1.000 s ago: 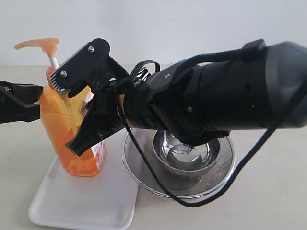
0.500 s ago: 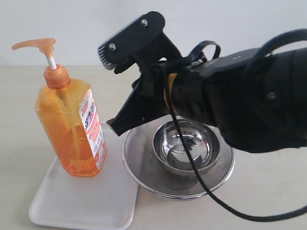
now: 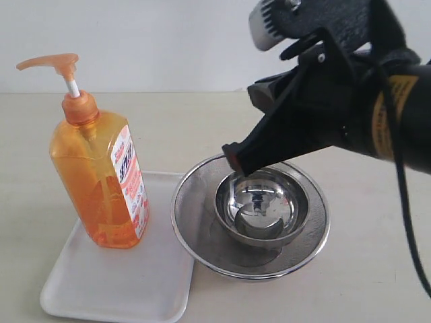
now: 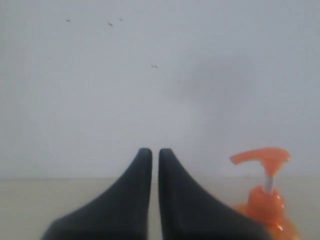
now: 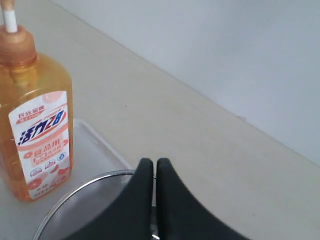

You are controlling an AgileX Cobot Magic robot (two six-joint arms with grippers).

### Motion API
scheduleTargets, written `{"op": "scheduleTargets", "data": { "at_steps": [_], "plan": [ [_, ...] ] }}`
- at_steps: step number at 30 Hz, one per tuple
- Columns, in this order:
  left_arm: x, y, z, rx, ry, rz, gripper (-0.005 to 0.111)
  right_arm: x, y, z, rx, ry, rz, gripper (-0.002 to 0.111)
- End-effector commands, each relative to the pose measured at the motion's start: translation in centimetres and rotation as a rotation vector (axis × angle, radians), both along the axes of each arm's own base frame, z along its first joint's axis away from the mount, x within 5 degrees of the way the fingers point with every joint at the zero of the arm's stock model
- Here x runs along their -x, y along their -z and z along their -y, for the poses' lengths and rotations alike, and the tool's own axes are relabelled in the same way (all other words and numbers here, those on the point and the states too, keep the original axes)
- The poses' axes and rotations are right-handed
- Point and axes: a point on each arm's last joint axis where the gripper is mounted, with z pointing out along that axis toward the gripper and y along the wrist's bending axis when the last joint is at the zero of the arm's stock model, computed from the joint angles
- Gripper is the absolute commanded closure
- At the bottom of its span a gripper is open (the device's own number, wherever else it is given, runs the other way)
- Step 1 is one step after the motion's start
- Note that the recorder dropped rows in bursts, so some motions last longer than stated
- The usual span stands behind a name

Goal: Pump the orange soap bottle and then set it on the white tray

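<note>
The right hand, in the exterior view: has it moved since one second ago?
Yes. The right hand went right and up, away from the orange soap bottle, to above the steel mesh strainer.

Round steel mesh strainer (image 3: 193, 225) sits on the beige table (image 3: 377, 269), below the tip of the right pincer (image 3: 235, 156). A polished steel bowl (image 3: 259, 214) rests centred inside the strainer, beneath that tip. Plain white wall (image 3: 168, 40) stands behind the pincer.

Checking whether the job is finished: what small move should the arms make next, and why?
Probably just lift the right gripper clear of the steel strainer it hangs over: the orange soap bottle stands upright on the white tray, and that gripper and the left gripper are shut on nothing.
</note>
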Motion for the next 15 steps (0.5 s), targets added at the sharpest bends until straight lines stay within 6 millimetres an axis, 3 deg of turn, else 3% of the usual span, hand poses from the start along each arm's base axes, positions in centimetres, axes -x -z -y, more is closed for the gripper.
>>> {"op": "scheduleTargets", "data": {
  "at_steps": [1,7,15],
  "plan": [
    [1.98,0.16,-1.22,0.032,-0.106,0.016,0.102,0.47,-1.08,0.89,0.025,-0.020,0.095,0.109],
    [2.21,1.07,-1.12,0.087,-0.092,-0.080,0.102,0.46,-1.12,0.88,0.026,-0.021,0.101,0.109],
    [2.21,1.09,-1.07,0.055,-0.088,-0.083,0.102,0.53,-1.02,0.82,0.007,-0.022,0.075,0.109]
  ]
}}
